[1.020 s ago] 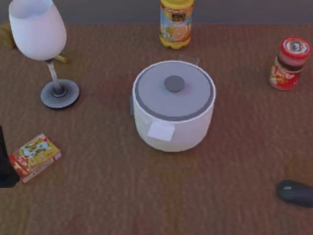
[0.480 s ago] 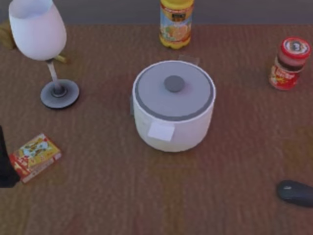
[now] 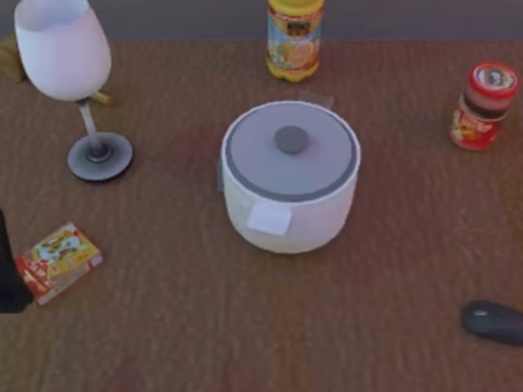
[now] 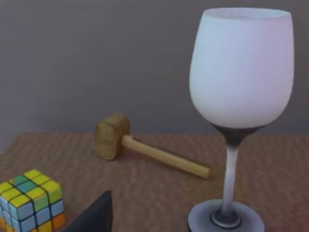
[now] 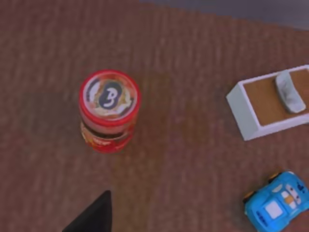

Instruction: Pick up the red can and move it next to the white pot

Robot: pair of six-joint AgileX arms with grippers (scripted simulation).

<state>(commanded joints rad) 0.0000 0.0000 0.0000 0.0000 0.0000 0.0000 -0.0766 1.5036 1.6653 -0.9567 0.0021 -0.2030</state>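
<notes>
The red can (image 3: 484,106) stands upright near the table's right edge, well apart from the white pot (image 3: 290,175) with its grey lid at the middle. In the right wrist view the red can (image 5: 110,110) shows its white, red-rimmed top from above, some way ahead of that arm. My right gripper (image 3: 493,321) is a dark shape low at the right edge, nearer the front than the can and holding nothing. My left gripper (image 3: 8,273) sits at the left edge beside a card box.
An orange juice bottle (image 3: 294,37) stands behind the pot. A white wine glass (image 3: 64,49) stands at the back left, with a wooden mallet (image 4: 145,147) and a colour cube (image 4: 31,200) near it. A card box (image 3: 57,261) lies front left. A white tray (image 5: 270,101) and blue toy car (image 5: 277,200) lie to the right of the can.
</notes>
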